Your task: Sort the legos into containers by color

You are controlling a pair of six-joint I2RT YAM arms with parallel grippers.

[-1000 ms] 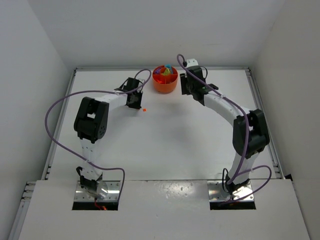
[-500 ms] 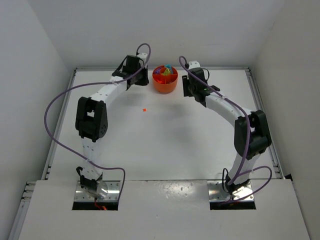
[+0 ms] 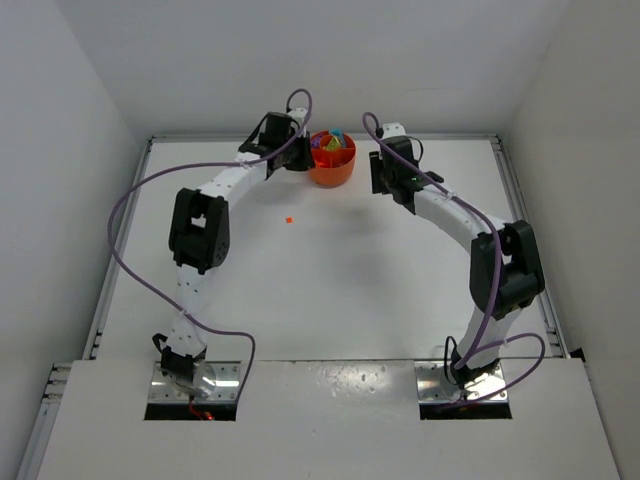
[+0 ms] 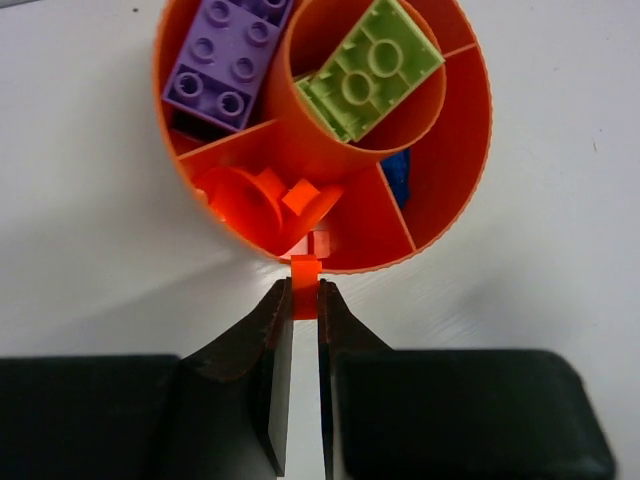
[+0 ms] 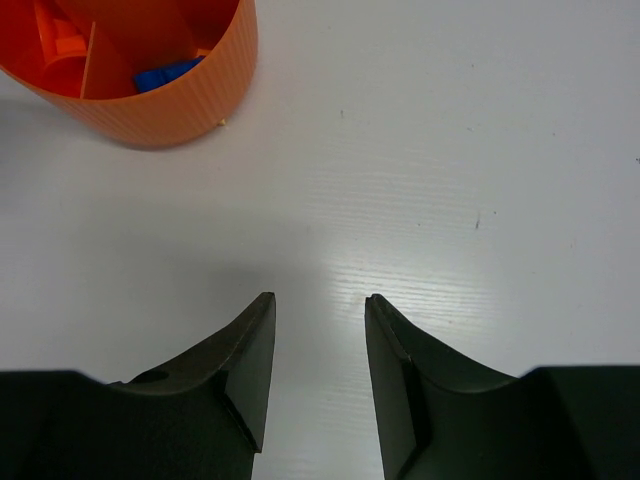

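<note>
In the left wrist view my left gripper [image 4: 304, 292] is shut on a small orange lego [image 4: 305, 278], held just outside the near rim of the round orange dish [image 4: 470, 150]. The dish's compartments hold a purple brick [image 4: 225, 60], a lime green brick [image 4: 372, 72], a blue piece [image 4: 398, 178] and orange pieces [image 4: 260, 195]. From above, the left gripper [image 3: 300, 155] is at the dish's [image 3: 331, 170] left side. My right gripper [image 5: 320, 305] is open over bare table, to the right of the dish [image 5: 170, 100]. One tiny orange lego [image 3: 288, 219] lies on the table.
The table's back wall runs just behind the dish. The right arm's wrist [image 3: 392, 165] hangs close to the dish's right side. A purple cable [image 3: 125, 215] loops out from the left arm.
The left arm has swung from above the loose orange piece up and right to the dish's left rim. The right arm has barely shifted.
</note>
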